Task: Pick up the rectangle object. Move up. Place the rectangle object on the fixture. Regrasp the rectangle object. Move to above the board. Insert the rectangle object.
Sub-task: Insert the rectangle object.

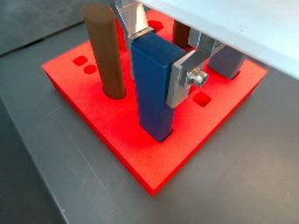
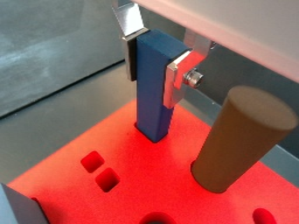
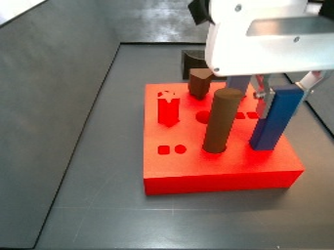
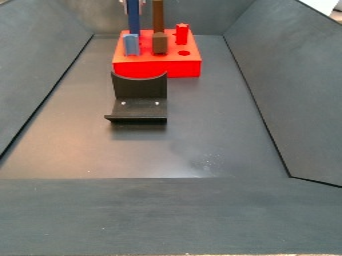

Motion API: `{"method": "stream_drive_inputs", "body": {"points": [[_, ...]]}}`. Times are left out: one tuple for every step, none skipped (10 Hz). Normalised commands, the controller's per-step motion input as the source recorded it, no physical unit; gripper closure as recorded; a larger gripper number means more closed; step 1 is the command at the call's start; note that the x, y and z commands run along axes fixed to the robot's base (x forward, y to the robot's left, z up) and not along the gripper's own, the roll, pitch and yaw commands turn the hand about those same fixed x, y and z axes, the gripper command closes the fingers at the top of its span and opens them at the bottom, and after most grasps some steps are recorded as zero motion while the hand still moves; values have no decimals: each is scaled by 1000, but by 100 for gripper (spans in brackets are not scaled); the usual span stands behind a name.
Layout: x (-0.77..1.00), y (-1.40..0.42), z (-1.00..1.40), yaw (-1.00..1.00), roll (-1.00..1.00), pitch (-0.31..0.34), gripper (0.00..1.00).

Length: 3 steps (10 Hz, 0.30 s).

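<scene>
Gripper (image 1: 156, 54) clamps the rectangle object (image 1: 153, 87) upright, its foot in the board (image 1: 117, 131), in both wrist views; in a side view the blue bar (image 3: 274, 119) stands at 3 o'clock of a brown cylinder (image 3: 222, 122); another shows the fixture (image 4: 138, 98) at the board's 6 o'clock

gripper (image 1: 155, 54) above the red board, flat silver plate fingers (image 2: 177, 77) with bent bracket-like edges, a round silver screw head on one plate, boxy white wrist housing (image 3: 259, 39) with a dark part on top
</scene>
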Motion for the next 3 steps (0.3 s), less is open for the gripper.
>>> {"method": "stream_drive_inputs", "body": {"points": [[0,0,-11,0,-17,-1,100],[-3,29,0,0,-39,-9,100],[0,0,0,0,0,0,100]]}}
